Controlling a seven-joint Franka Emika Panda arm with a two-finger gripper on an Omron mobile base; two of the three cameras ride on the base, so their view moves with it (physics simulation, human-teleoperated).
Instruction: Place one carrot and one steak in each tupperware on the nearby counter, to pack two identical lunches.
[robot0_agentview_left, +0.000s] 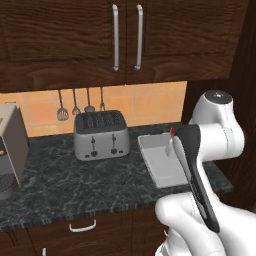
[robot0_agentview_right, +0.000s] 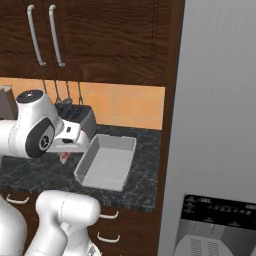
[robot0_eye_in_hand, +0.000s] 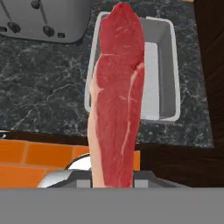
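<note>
My gripper (robot0_agentview_left: 173, 138) is shut on a steak (robot0_eye_in_hand: 117, 96), a long red-pink slab with a pale fat edge, held in the air. In the hand view the steak hangs over the near left part of a rectangular grey-white tupperware (robot0_eye_in_hand: 162, 65), and only slivers of it show in the base views (robot0_agentview_left: 173, 131) (robot0_agentview_right: 64, 158). The tupperware (robot0_agentview_left: 165, 167) (robot0_agentview_right: 107, 165) lies empty on the black marbled counter (robot0_agentview_left: 75, 180), at its right end. My gripper (robot0_agentview_right: 66, 150) hovers at the tray's left side. The carrot is out of view.
A silver toaster (robot0_agentview_left: 101, 134) (robot0_eye_in_hand: 43, 17) stands left of the tray against the wall. A grey appliance (robot0_agentview_left: 10, 145) sits at the counter's far left. A tall grey fridge (robot0_agentview_right: 215, 125) closes off the right. Wall cupboards (robot0_agentview_left: 125, 40) hang overhead.
</note>
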